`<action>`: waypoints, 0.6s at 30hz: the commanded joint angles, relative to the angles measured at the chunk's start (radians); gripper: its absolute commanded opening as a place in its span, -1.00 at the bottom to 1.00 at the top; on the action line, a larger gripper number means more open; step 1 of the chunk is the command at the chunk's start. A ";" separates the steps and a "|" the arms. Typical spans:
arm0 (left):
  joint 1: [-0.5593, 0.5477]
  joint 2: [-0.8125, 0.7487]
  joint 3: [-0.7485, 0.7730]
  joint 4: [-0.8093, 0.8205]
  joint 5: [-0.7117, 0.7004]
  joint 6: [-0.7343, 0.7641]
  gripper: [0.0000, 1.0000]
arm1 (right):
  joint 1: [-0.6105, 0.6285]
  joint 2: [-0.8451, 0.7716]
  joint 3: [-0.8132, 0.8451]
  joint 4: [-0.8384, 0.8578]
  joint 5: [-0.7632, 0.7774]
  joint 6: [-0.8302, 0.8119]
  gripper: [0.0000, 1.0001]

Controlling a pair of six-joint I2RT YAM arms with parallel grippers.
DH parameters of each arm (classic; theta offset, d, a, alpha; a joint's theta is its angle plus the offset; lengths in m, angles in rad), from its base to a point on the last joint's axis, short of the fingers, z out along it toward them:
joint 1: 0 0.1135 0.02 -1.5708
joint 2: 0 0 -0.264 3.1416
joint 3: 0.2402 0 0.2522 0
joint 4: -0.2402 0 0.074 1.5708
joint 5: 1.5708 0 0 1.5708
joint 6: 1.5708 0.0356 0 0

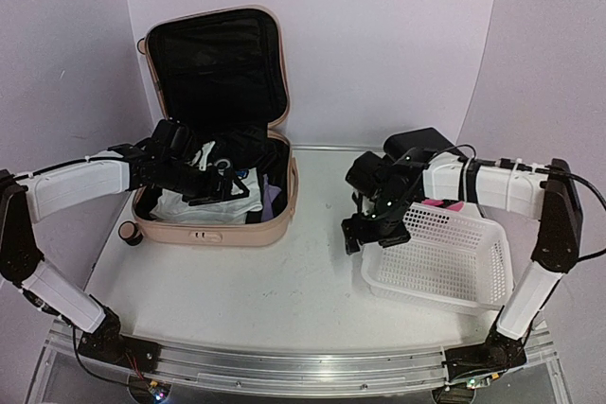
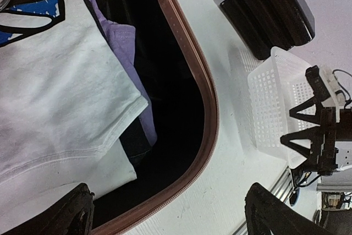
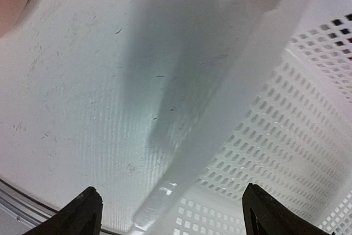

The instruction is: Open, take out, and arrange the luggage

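Observation:
The pale pink suitcase (image 1: 237, 229) lies open at the back left, its lid upright showing black lining. Inside are folded clothes: a white garment (image 2: 55, 92) on top, a lilac one (image 2: 124, 42) under it, dark ones below. The suitcase's zipped rim (image 2: 206, 108) crosses the left wrist view. My left gripper (image 1: 220, 186) hovers open and empty over the clothes inside the suitcase. My right gripper (image 1: 365, 229) is open and empty, straddling the left rim of the white perforated basket (image 1: 445, 257), just above it.
The black-and-pink drawer box (image 1: 417, 147) stands behind the basket, partly hidden by my right arm; it also shows in the left wrist view (image 2: 269, 12). A pink item (image 1: 440, 203) peeks at the basket's far edge. White table surface (image 1: 275, 281) lies between suitcase and basket.

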 commanded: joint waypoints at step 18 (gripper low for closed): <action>-0.102 0.125 0.156 -0.122 -0.320 0.069 0.84 | 0.233 0.123 0.100 0.344 -0.175 -0.147 0.90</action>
